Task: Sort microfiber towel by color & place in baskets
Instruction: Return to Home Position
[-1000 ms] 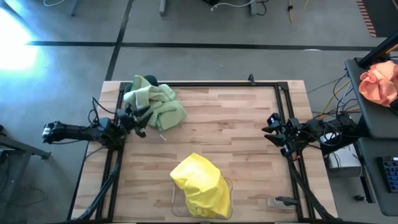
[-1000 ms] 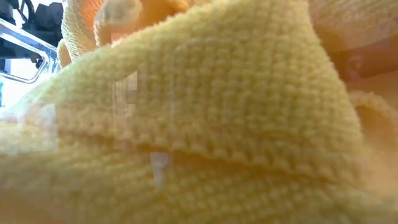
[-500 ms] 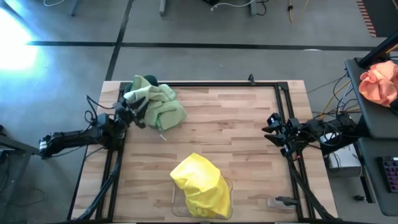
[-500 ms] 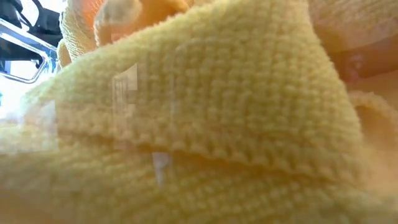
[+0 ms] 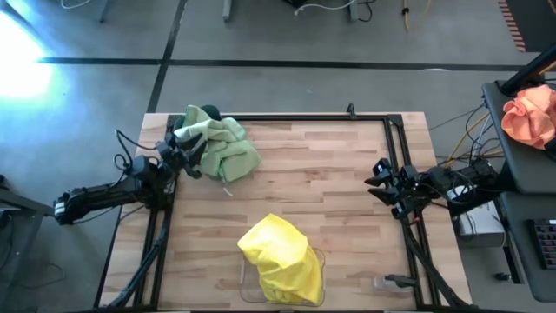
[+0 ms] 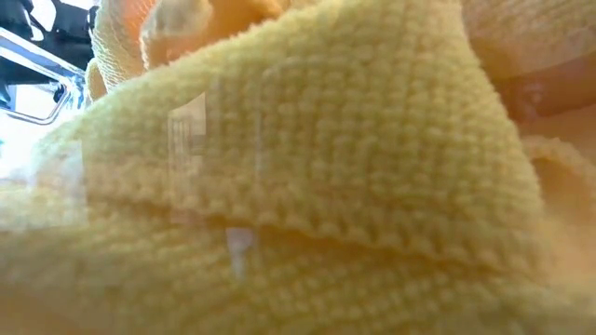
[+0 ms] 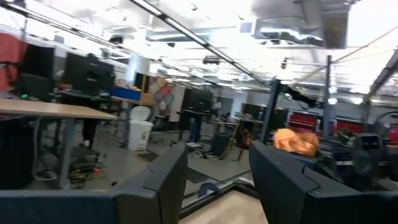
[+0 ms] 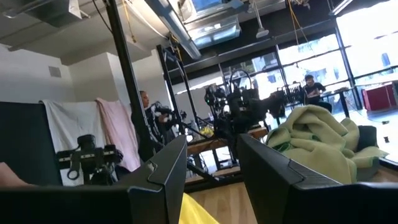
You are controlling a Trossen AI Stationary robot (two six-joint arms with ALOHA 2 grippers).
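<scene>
Several pale sage green towels (image 5: 221,143) lie heaped over the dark teal basket (image 5: 212,111) at the table's far left corner, hiding most of it. Bright yellow towels (image 5: 280,257) are piled on the clear basket (image 5: 320,258) at the near edge; they fill the low view (image 6: 307,177). My left gripper (image 5: 192,163) is open beside the green heap's left edge, and its wrist view (image 7: 217,180) shows mostly the room. My right gripper (image 5: 379,183) waits open at the table's right edge, facing the green heap (image 8: 317,140).
A black frame rail (image 5: 304,117) runs around the wooden table top (image 5: 321,183). An orange-pink cloth bundle (image 5: 530,113) lies on a dark stand off the table's right side. Bare wood stretches between the two heaps and toward my right gripper.
My left arm has swung, its elbow moving toward the near side, and its gripper has shifted a little toward the table's far edge, along the left edge of the green heap. The towels and my right arm have kept still.
</scene>
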